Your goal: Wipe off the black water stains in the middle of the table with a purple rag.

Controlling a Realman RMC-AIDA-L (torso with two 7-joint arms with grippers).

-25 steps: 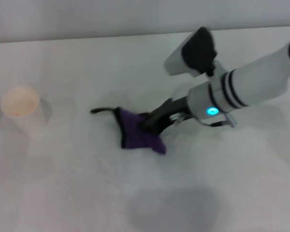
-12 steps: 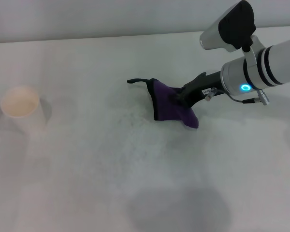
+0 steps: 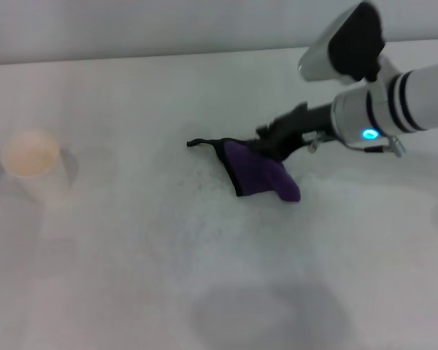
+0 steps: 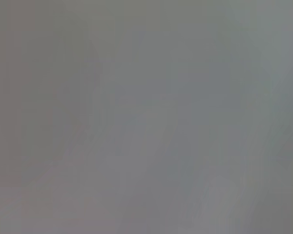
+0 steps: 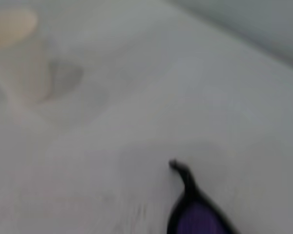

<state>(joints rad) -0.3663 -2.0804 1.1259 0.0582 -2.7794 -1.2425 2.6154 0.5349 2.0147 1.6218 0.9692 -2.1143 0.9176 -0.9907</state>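
Purple rag point(image 3: 260, 175) flat, black loop pointing robot's left.

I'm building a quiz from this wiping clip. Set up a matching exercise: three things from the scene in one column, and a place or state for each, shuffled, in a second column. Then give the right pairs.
Things:
1. purple rag
2. white paper cup
3. right gripper

Places or states:
A. stands alone at the table's left side
B. reaches in from the right, jaws opening above cloth
C. lies crumpled near the table's middle, its black loop trailing left

Pairs: 1-C, 2-A, 3-B
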